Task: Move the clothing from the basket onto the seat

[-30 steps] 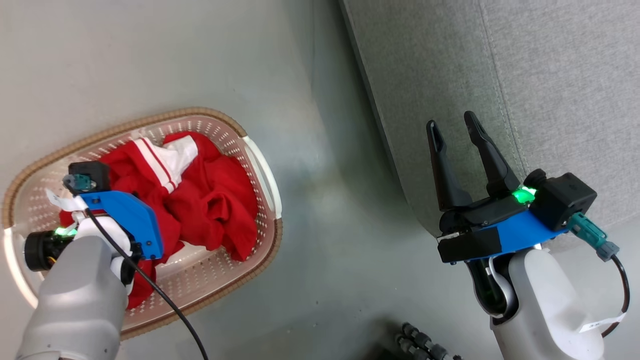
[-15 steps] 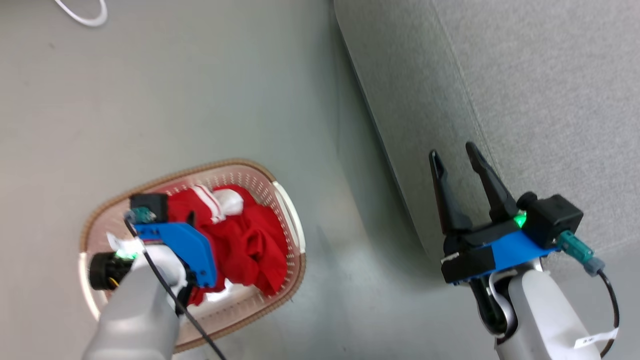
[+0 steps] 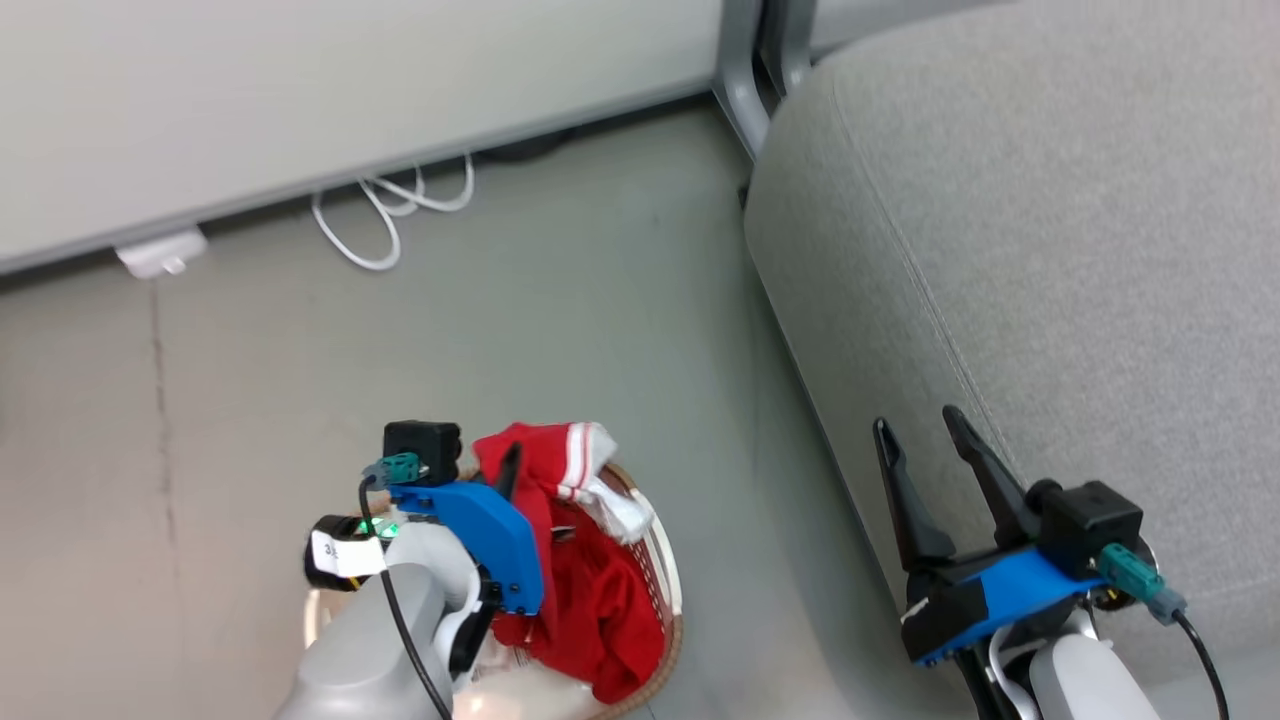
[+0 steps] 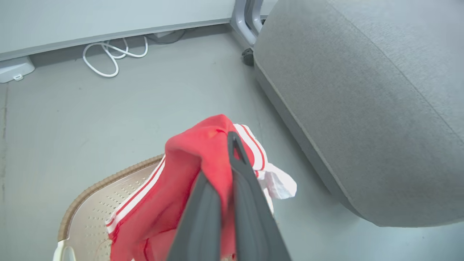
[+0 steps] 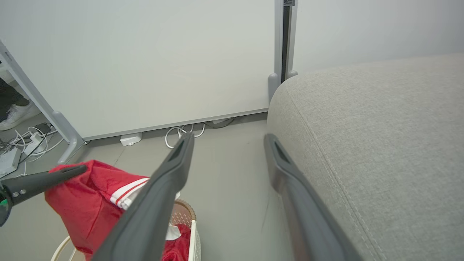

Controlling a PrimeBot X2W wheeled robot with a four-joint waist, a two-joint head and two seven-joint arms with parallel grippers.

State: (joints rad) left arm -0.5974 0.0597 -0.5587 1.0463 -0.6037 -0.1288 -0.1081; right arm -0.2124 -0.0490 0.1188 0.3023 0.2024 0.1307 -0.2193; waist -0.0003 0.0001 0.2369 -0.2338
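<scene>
My left gripper (image 4: 221,170) is shut on the red clothing with white striped trim (image 4: 195,145), holding it bunched above the basket (image 4: 94,185). In the head view the same garment (image 3: 545,455) hangs from the left gripper (image 3: 510,470) over the cream basket (image 3: 672,610). A plain red garment (image 3: 600,620) still lies inside. The grey seat (image 3: 1000,250) fills the right side. My right gripper (image 3: 915,420) stands open and empty beside the seat's edge. In the right wrist view its fingers (image 5: 229,137) are spread wide, with the seat (image 5: 380,145) to their right and the lifted garment (image 5: 83,195) at lower left.
A white wall panel runs along the back, with a looped white cable (image 3: 385,215) and a white adapter (image 3: 160,252) on the floor below it. A grey metal post (image 3: 740,90) stands by the seat's corner. A person's white shoe (image 5: 14,114) shows at far left.
The head camera has swung up, so the basket sits lower in view. My left gripper has raised the striped garment out of the basket. The right gripper stays open.
</scene>
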